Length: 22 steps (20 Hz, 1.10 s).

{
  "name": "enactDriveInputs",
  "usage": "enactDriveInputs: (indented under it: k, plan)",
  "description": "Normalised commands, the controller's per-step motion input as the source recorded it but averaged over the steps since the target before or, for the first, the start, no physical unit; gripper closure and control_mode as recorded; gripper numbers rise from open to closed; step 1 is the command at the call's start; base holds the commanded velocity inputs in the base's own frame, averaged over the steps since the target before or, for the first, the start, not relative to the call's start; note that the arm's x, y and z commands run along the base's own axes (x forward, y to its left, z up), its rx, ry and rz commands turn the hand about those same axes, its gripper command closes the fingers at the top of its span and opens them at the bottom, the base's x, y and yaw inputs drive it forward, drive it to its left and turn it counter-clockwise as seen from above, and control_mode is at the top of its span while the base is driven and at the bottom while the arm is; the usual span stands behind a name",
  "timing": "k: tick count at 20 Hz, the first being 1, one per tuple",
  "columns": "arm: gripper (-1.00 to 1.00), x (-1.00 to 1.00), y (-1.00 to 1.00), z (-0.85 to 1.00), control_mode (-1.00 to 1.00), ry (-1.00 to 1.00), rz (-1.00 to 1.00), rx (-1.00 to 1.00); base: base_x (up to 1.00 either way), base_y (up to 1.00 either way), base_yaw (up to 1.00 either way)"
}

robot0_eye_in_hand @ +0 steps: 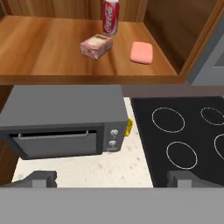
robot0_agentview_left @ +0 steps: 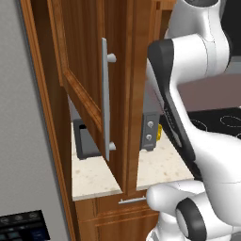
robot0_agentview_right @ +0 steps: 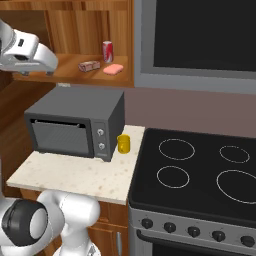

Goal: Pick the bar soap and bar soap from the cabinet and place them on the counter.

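The cabinet (robot0_agentview_right: 70, 50) stands open, its door (robot0_agentview_left: 89, 89) with the long silver handle (robot0_agentview_left: 106, 101) swung out toward the robot. On the cabinet's wooden shelf lie three things: a salmon-pink bar soap (robot0_eye_in_hand: 141, 52) on the right side, a boxed pinkish bar (robot0_eye_in_hand: 96, 46) just left of it and apart from it, and a red soda can (robot0_eye_in_hand: 110, 16) standing upright farther back between the two. Both soaps rest flat on the shelf, untouched. Below the shelf the grey microwave (robot0_agentview_right: 75, 122) sits on the beige speckled counter (robot0_agentview_right: 75, 177), with a small yellow object (robot0_agentview_right: 123, 144) just beside its right side, near the black stovetop (robot0_agentview_right: 200, 170). The gripper (robot0_eye_in_hand: 111, 178) hangs out in front of the shelf, well apart from the soaps, its two dark fingertips (robot0_eye_in_hand: 41, 178) spread wide with nothing between them
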Motion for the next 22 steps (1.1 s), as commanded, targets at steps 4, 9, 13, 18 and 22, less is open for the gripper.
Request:
enactDriveInputs:
  k: [4, 9, 13, 18, 22]
  plan:
    - [-1.0, 0.21, -0.13, 0.0, -1.0, 0.01, -0.04, 0.16, 0.0, 0.0, 0.0]
    - [-1.0, 0.01, -0.06, -0.17, -1.0, 0.0, -0.02, 0.13, 0.0, 0.0, 0.0]
    - [-1.0, 0.07, 0.0, -0.26, -1.0, -0.01, -0.03, 0.07, 0.0, 0.0, 0.0]
    - [-1.0, 0.11, 0.0, -0.19, -1.0, -0.02, -0.03, 0.05, 0.0, 0.0, 0.0]
    - [-1.0, 0.1, -0.02, -0.04, -1.0, -0.03, -0.05, 0.03, 0.0, 0.0, 0.0]
